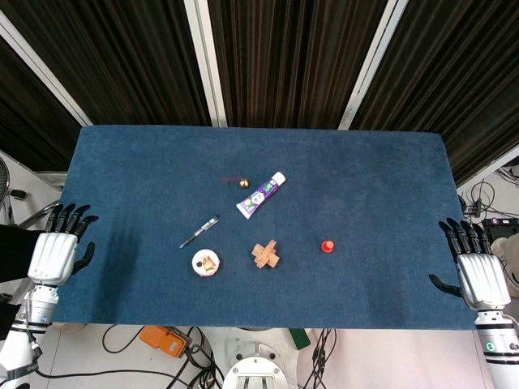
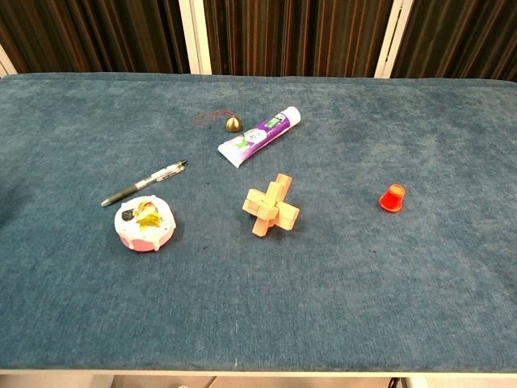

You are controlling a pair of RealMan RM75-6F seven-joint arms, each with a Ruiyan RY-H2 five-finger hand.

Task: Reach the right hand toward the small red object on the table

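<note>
Blue cloth covers the desk [image 1: 389, 186], and the small red object [image 1: 327, 245] sits right of the wooden cross puzzle [image 1: 265, 255]. My right hand [image 1: 475, 271] hangs at the desk's right edge, well apart from the red object, fingers [image 1: 458, 235] spread and holding nothing. My left hand [image 1: 58, 247] hangs left of the puzzle, off the desk's edge, fingers apart too.

on the blue table [image 2: 452, 307]: toothpaste tube [image 2: 258, 137], pen [image 2: 144, 183], wooden puzzle [image 2: 271, 206], small bell [image 2: 233, 124], round white dish [image 2: 145, 223].

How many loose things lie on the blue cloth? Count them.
6: small red object, wooden cross puzzle, toothpaste tube, brass bell, pen, round pink-white case.
</note>
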